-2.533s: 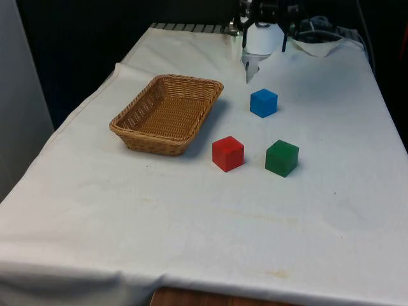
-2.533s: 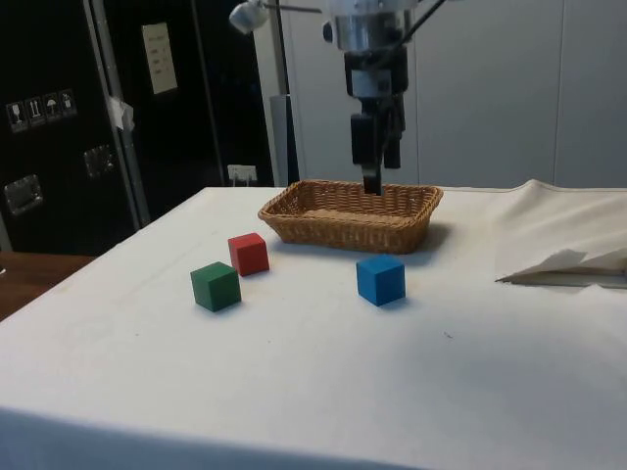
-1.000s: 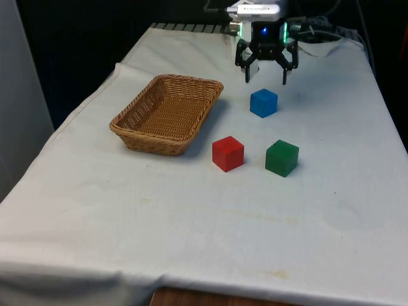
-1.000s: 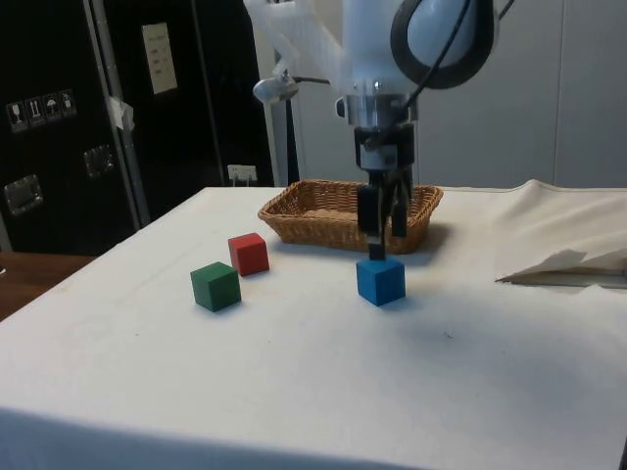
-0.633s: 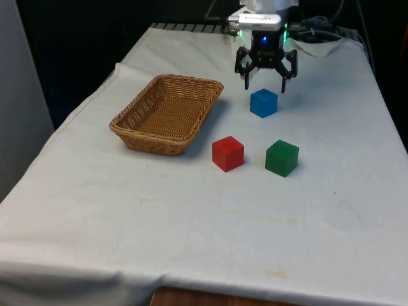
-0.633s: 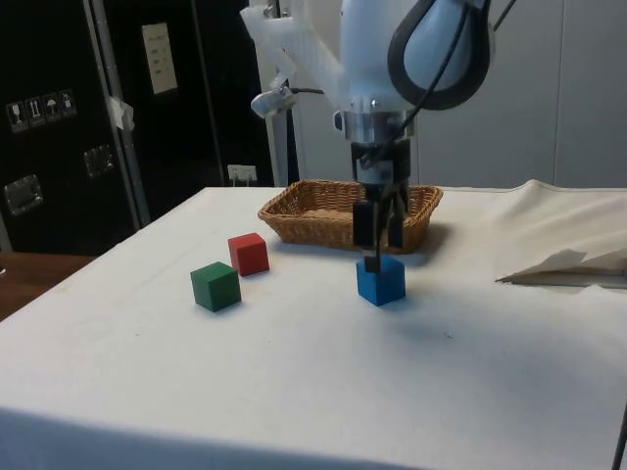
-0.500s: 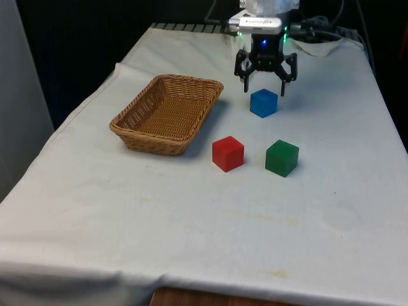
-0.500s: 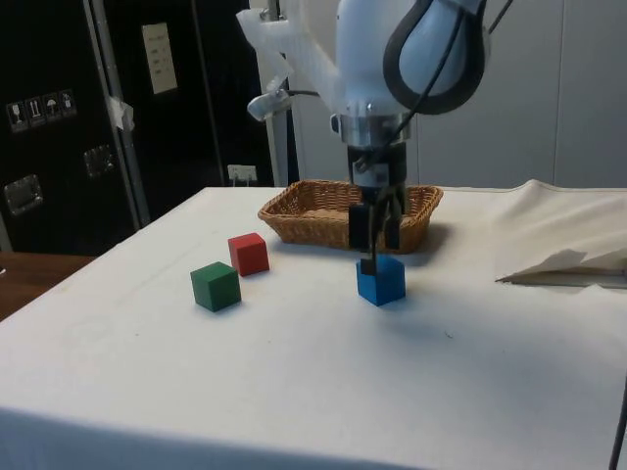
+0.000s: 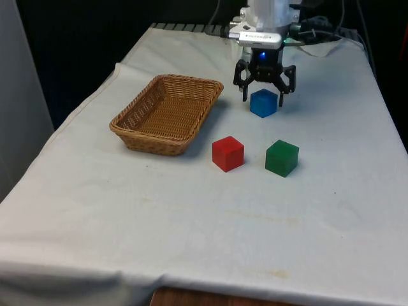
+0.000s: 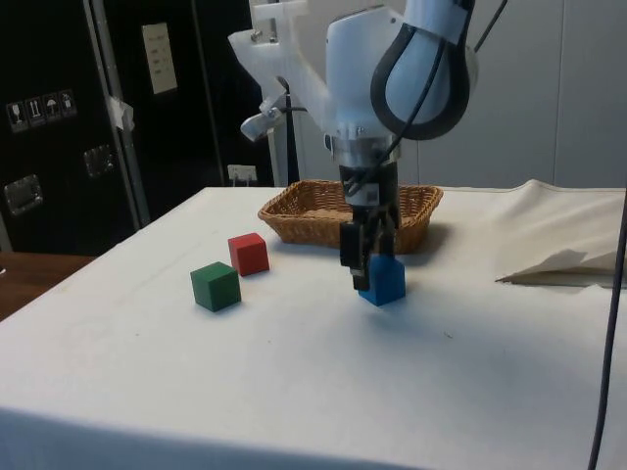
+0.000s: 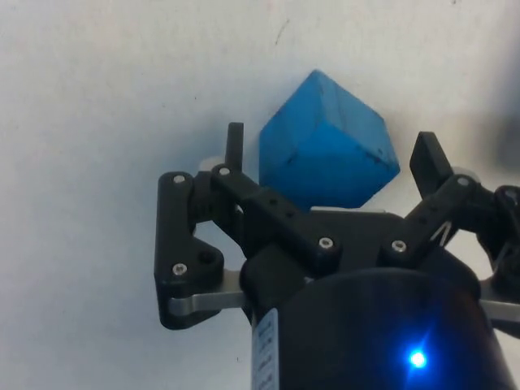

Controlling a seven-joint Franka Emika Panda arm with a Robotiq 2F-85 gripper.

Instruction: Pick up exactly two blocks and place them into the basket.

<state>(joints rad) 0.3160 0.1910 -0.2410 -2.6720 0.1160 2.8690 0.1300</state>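
A blue block (image 9: pixel 263 104) (image 10: pixel 387 282) (image 11: pixel 325 154) sits on the white cloth, to the front view's right of the wicker basket (image 9: pixel 153 141) (image 10: pixel 333 233). My gripper (image 9: pixel 263 95) (image 10: pixel 364 274) (image 11: pixel 331 154) is open and lowered over the block. One finger stands on each side of it, and a gap shows at both sides. The block rests on the cloth, turned at an angle to the fingers. A red block (image 9: pixel 227 153) (image 10: pixel 249 254) and a green block (image 9: pixel 282 158) (image 10: pixel 216 286) lie nearer the front, apart from each other. The basket holds nothing.
A crumpled fold of white cloth (image 9: pixel 317 44) (image 10: pixel 568 264) lies at the far end behind the arm. Bare cloth (image 9: pixel 210 229) stretches from the blocks to the table's front edge.
The gripper has dropped from above the blue block down around it, and its fingers now reach the block's sides. No block has moved.
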